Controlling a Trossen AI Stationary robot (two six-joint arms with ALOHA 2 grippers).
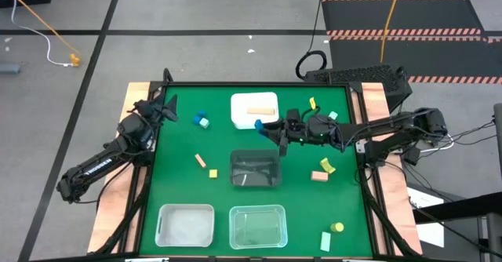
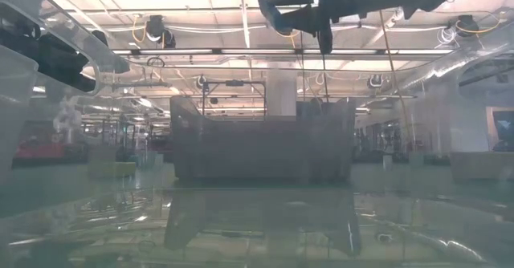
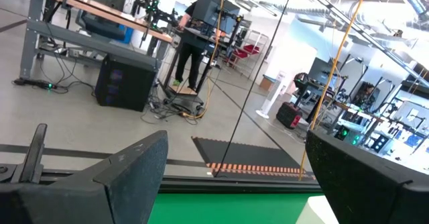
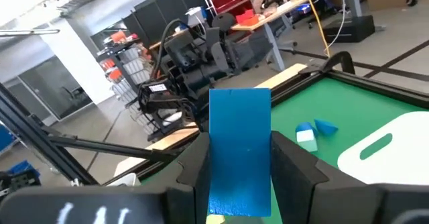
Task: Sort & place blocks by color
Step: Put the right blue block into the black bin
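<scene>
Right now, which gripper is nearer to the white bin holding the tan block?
Right. The right gripper, shut on a blue block, hovers at the white bin's front edge. The left gripper waits, open, near the mat's left border, farther off.

- We see a blue block [image 4: 239,153] clamped in the right gripper [image 4: 239,177]; its painted face looks smooth and faintly glossy, rougher at the lower edge.
- The gripper's fingers [image 4: 295,174] look like matt dark plastic.
- The table [image 1: 180,140] carries a matt green covering, edged with bare pale wood.
- The white bin [image 1: 243,105] looks like smooth opaque plastic; the clear bin [image 1: 257,227] is glossy see-through plastic.
- The tan block [image 1: 318,176] looks like unpainted wood.
</scene>
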